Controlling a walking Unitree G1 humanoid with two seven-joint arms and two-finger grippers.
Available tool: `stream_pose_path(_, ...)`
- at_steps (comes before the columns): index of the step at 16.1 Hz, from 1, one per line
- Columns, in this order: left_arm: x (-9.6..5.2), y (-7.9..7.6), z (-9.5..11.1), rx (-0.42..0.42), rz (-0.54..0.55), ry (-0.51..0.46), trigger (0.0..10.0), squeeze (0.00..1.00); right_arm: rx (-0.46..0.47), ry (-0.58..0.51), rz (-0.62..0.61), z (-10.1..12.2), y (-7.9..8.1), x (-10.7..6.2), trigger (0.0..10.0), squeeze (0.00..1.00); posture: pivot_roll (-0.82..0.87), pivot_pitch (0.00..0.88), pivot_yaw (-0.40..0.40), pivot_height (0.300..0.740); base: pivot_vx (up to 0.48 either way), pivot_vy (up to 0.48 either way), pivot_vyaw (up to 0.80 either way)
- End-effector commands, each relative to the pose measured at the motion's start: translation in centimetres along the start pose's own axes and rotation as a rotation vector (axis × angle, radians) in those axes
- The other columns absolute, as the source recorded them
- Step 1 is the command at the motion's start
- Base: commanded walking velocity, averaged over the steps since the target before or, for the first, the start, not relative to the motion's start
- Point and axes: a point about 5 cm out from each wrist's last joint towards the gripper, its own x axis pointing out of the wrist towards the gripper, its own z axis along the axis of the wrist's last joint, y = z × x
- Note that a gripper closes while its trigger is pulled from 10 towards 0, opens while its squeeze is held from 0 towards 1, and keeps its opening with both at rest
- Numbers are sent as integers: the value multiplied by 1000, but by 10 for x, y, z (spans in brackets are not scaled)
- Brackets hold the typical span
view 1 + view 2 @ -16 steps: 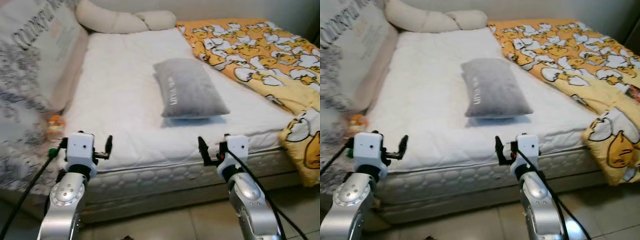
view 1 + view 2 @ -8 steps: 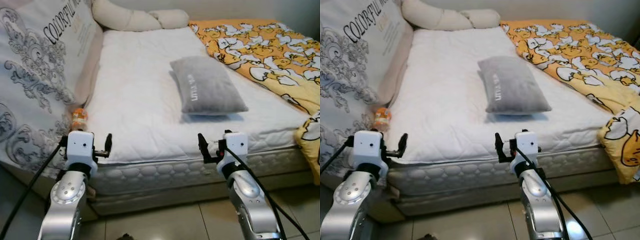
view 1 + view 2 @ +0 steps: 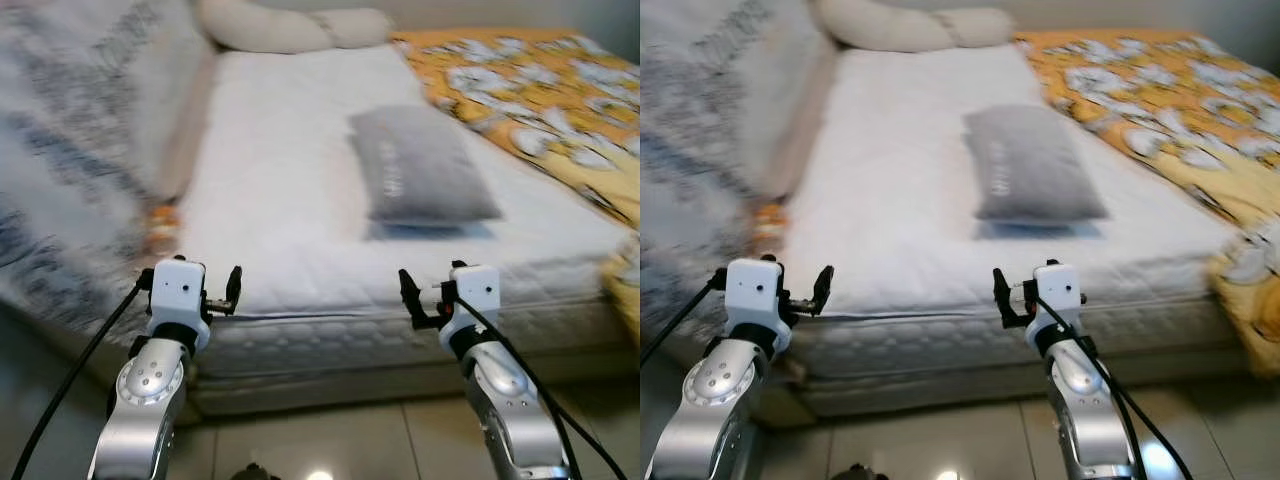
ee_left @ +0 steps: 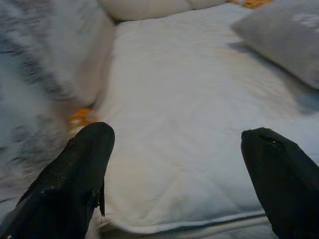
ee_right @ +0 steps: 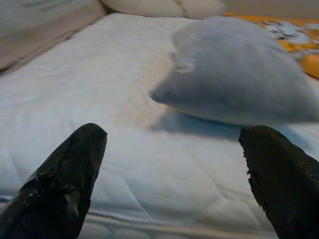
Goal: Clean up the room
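Observation:
A grey pillow (image 3: 425, 178) lies on the white mattress (image 3: 280, 200), right of the middle and a little way in from the near edge. A small orange object (image 3: 160, 225) sits at the mattress's left edge, against the patterned grey-and-white cover (image 3: 80, 150). Both arms are raised in front of the bed's near side. My left gripper (image 3: 233, 290) is open and empty, just short of the mattress edge near the orange object (image 4: 82, 117). My right gripper (image 3: 408, 298) is open and empty too, facing the pillow (image 5: 239, 84) from the edge.
An orange blanket with a duck print (image 3: 540, 90) covers the bed's right side and hangs over its edge. A long cream pillow (image 3: 290, 25) lies at the far end. Pale tiled floor (image 3: 330, 440) lies between me and the bed frame. The head views are blurred.
The whole view has shifted and blurred, so the camera moved. Both arms have moved but are still raised, with open fingers. The pillow and orange object lie where they were.

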Motion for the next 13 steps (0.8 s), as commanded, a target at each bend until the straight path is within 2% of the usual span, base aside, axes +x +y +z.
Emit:
stream_pose_path(1,1,1,2,14,1,-7,10000,0,9,-9,19,3,4,3,10000,0,12,0,20,740,382,0,800)
stream_pose_path(3,1,5,2,14,19,-5,10000,0,4,-6,27,2,5,5,10000,0,18,0,16,740,369,0,800)
stream_pose_path(7,1,5,2,7,2,-7,10000,0,27,7,23,0,6,6,10000,0,23,0,14,740,346,0,0)
stream_pose_path(10,0,-4,2,-6,-80,-5,10000,0,26,13,18,-1,4,5,10000,0,21,0,17,740,310,0,0)
stream_pose_path(13,0,-5,-1,8,-111,18,10000,0,27,14,18,-2,5,3,10000,0,14,0,25,740,299,0,0)
